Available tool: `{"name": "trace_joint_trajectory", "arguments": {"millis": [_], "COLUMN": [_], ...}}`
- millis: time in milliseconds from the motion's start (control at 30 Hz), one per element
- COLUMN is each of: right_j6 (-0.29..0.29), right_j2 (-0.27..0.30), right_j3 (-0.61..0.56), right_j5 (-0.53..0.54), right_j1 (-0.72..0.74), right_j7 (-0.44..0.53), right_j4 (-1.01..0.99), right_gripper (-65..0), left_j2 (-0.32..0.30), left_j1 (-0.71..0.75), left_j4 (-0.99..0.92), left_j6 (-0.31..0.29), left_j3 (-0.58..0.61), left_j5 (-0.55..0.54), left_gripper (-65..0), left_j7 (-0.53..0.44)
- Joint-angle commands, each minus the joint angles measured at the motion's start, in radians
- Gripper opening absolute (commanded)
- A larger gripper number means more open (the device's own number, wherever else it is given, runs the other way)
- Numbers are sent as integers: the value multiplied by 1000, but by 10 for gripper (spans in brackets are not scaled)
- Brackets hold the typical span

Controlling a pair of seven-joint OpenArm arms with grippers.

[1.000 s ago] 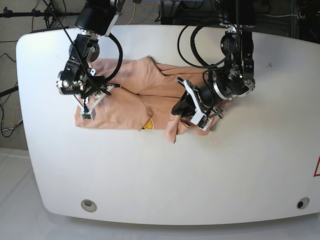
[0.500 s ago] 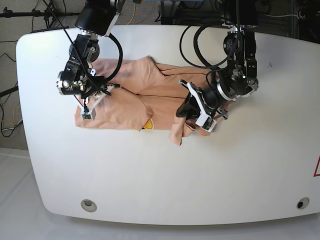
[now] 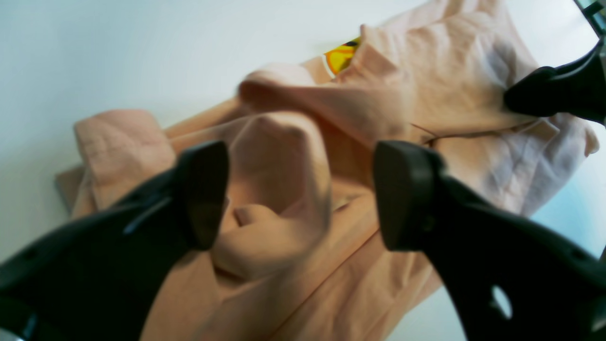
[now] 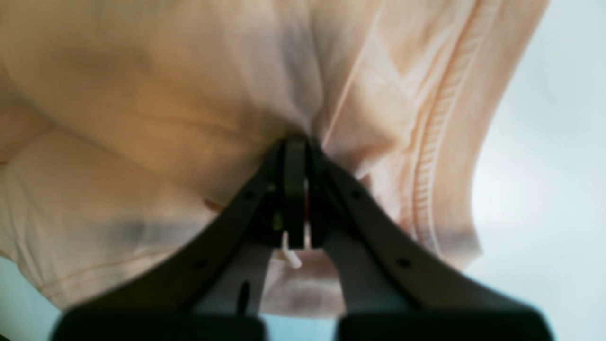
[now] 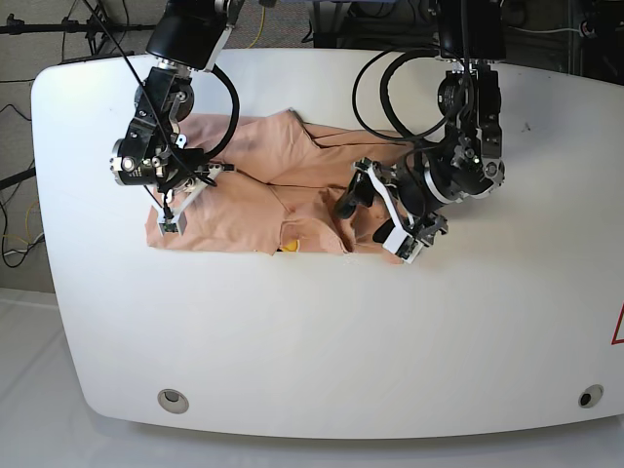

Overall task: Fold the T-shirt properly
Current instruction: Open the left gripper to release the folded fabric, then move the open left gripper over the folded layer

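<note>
Right now the soft peach-pink cloth T-shirt lies spread on the big white rounded table, under both arms. The left pincer has its two black fingers wide apart and holds nothing; a puffy bump of the cloth sits right between them and just below. The right pincer is squeezed shut, and it looks like it is pinching a bit of the shirt near the ribbed seam, which runs just to one side of it. The small round yellow-and-black mark peeks out from under a fold, beyond the tips of the left pincer. What could go wrong? The bump between the open fingers is not flat, so the fold may stay lumpy and spring up. If the left pincer lifts away too close, a finger could catch the loose cloth and drag it out of place. If the right pincer pulls while pinching, the whole shirt could slide and the tidy edges would go crooked.
</note>
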Motion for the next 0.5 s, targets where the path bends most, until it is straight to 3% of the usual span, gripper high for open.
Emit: {"name": "trace_joint_trajectory", "arguments": {"millis": [0,467], "right_j6": [6,6], "right_j2": [-1,1], "right_j3": [-4,-3], "right_j5": [-7,-6], "right_j1": [8,10], "right_j7": [-11,-20], "right_j4": [7,10], "right_gripper": [-649,-650], "left_j2": [11,-18], "left_j1": [-25,-12], "left_j4": [35,106], "left_j6": [-18,-9], "left_j3": [2,66], "left_j5": [-40,-163], "left_gripper": [-180,-224], "left_j7": [-16,26]}}
